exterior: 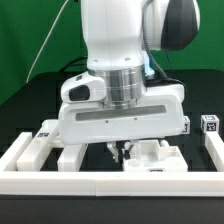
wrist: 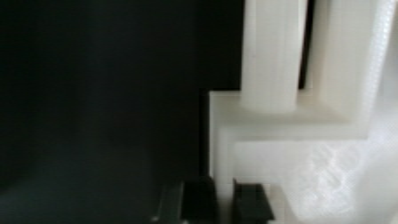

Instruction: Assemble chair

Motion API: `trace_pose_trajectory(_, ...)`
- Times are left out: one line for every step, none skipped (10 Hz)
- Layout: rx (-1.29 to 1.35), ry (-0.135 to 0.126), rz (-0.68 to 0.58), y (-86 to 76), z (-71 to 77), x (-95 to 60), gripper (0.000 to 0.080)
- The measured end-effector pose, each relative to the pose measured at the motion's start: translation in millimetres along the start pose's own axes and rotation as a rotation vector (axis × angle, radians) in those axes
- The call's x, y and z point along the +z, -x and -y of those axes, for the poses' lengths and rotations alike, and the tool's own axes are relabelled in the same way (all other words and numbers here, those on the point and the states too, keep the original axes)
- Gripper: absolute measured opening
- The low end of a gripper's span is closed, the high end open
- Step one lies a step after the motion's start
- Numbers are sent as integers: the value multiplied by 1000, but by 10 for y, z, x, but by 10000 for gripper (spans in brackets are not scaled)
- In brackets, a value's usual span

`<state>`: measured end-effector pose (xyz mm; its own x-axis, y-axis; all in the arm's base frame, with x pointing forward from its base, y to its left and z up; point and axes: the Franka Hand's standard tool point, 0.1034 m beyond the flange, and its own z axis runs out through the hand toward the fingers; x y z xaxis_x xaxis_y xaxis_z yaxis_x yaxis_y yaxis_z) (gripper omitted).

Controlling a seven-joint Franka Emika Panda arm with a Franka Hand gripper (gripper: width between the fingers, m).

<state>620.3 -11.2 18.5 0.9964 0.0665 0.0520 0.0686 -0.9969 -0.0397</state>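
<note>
Several stiff, light, probably slippery chair parts are seen inside the rail, best taken by flat opposite faces; the gripper is closed, a thin part most likely held.

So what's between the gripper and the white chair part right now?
Nothing. In the wrist view the shut gripper sits right at the chair part, with only dark table beside them.
</note>
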Motion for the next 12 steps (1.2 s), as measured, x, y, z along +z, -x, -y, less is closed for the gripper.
trace_pose_trajectory(4,-2,7,-12,81,3,28)
trace_pose_trajectory(17,-4,8,-23,187,5,28)
trace_pose_trajectory(13,-5,8,-36,316,7,28)
trace_pose_trajectory(0,-5,8,-43,416,11,28)
trace_pose_trajectory(1,-5,8,-44,488,20,28)
trace_pose_trajectory(15,2,4,-48,489,21,28)
trace_pose_trajectory(21,6,-4,-51,490,21,28)
trace_pose_trajectory(25,6,-4,-51,489,20,28)
trace_pose_trajectory(26,6,-4,-51,487,20,28)
trace_pose_trajectory(26,6,-4,-51,486,21,35)
trace_pose_trajectory(26,6,-3,-49,486,23,35)
trace_pose_trajectory(26,6,-3,-49,486,24,213)
